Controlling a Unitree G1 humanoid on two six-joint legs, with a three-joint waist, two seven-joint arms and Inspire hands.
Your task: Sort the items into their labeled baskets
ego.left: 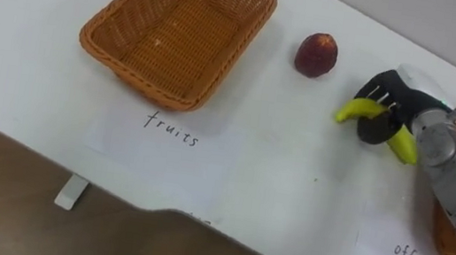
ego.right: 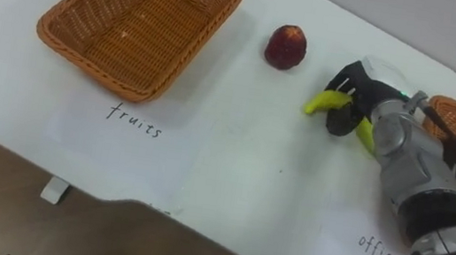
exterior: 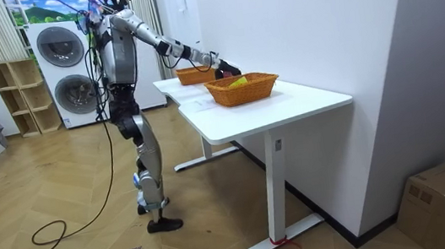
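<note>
Right hand (ego.left: 393,99) curls its fingers round the banana (ego.left: 353,112) between the apple and the office supplies basket. Banana's long axis runs left-right, one tip pointing left, near the apple (ego.left: 316,54).

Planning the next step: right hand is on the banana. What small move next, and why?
Likely lift the banana and carry it left to the fruits basket: the right hand is curled round it, well right of that basket.

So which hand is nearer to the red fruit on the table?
Right. The right hand, curled round the banana, is just to the right of the red fruit, not touching it. The left hand is not over the table near it.
</note>
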